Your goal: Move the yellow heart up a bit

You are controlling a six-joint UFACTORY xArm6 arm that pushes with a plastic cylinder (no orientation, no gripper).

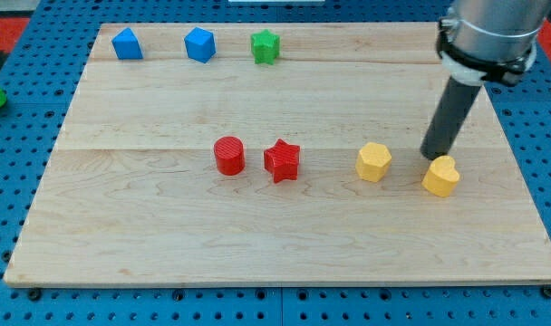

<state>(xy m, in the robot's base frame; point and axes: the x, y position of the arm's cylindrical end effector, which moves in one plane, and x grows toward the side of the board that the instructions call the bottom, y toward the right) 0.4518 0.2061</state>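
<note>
Yellow heart (440, 177): the nearest block, at the right of the surface (275, 244), not yet moved up.
My tip (430, 156): it stands at the far-left edge of the yellow heart, touching it or just beside it; I cannot tell which.
Gripper: I have none, only the rod, so nothing opens, closes or holds; at most the rod touches the heart.
Risk: my tip is on the far side of the heart, and a push from here would send it nearer, the wrong way. I judge I must go around to its near side first.
Second risk: going around on the left, I may knock the yellow hexagon-like block (373, 162), which is near.
Middle: red star (282, 160) and red cylinder (228, 156), well apart from the heart.
Far edge: green star (265, 46) and two blue blocks (200, 44) (127, 43), no danger there.
</note>
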